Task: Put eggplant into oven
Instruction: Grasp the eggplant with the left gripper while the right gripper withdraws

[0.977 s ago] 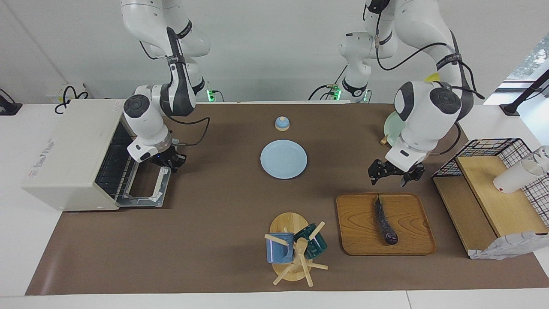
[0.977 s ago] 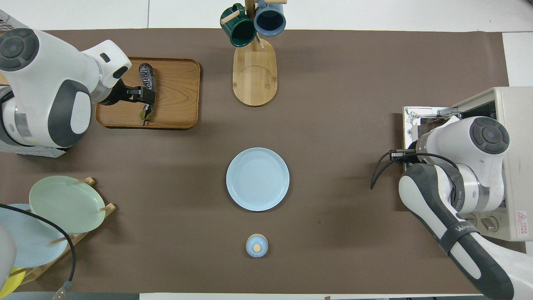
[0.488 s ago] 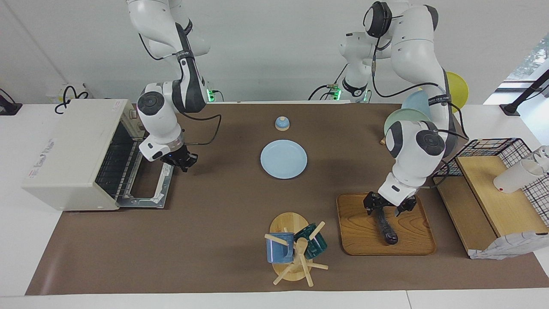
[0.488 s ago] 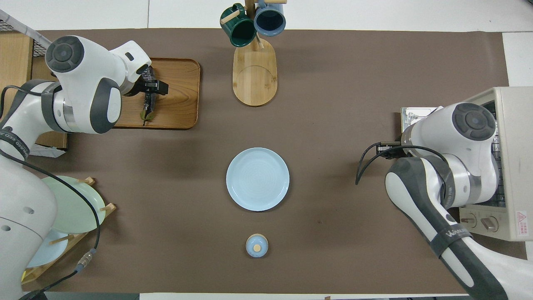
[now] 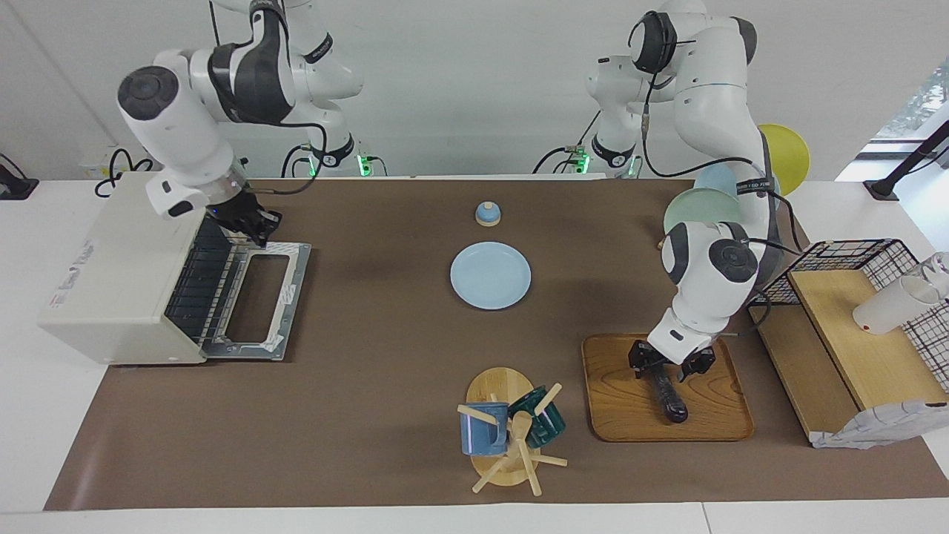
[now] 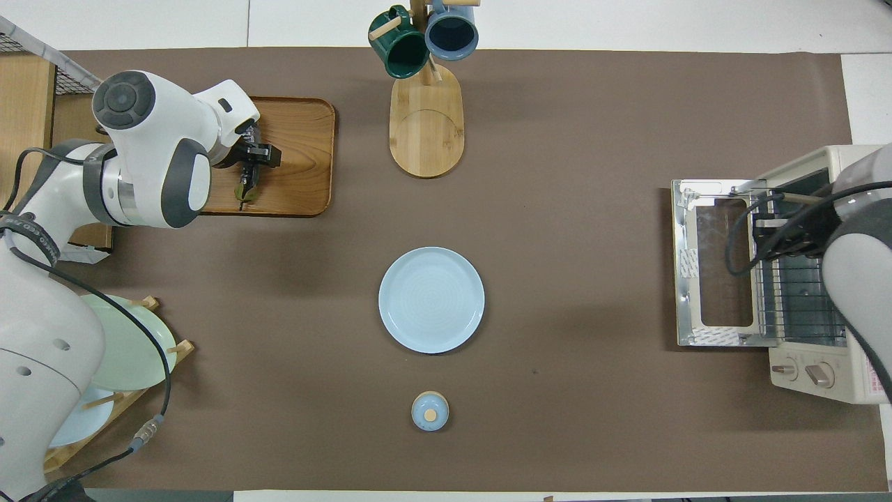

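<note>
The eggplant (image 5: 666, 389) lies on the wooden tray (image 5: 615, 400) toward the left arm's end of the surface. The left end effector (image 5: 671, 363) is down over its stem half, one finger on each side of it. It is not squeezing yet.

The eggplant looks long, thin and shiny, so it is likely light, a bit firm and slippery. I think a hold near the middle would stop it from tipping.

The oven (image 5: 126, 267) sits at the right arm's end, well apart, with its door (image 5: 259, 300) folded down flat. The right end effector (image 5: 252, 220) hangs by the oven's open front; I cannot tell if it is clenched.

A blue plate (image 5: 490, 275), a small bell (image 5: 487, 213) and a mug rack (image 5: 511, 434) stand between tray and oven, so the eggplant may need to go over them.
</note>
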### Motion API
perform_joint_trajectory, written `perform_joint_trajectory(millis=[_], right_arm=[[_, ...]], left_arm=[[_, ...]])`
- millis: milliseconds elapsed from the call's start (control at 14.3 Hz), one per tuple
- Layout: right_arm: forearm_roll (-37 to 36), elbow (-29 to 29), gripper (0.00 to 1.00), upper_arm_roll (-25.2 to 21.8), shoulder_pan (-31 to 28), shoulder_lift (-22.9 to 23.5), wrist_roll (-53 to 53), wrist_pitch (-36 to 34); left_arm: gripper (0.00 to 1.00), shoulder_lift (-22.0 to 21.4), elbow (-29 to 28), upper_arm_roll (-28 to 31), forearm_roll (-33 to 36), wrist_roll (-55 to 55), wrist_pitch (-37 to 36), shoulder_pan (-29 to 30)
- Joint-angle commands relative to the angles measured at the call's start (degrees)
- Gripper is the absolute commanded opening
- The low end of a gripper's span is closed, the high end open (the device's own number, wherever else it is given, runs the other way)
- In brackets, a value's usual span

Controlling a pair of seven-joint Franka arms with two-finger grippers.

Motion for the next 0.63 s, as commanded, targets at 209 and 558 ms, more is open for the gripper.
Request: perform_joint_trajectory(millis=[209, 558], right_arm=[[-0.1, 5.1, 0.26, 0.4, -1.8, -1.0, -5.6, -6.2], [3.0, -4.7, 0.65, 0.6, -1.4, -5.0, -5.7, 1.2]], left_arm=[[0.0, -0.8, 1.5, 0.2, 0.9, 1.0, -1.8, 0.4], [0.0, -5.9, 7.7, -0.2, -5.2, 0.0, -16.2, -1.3]])
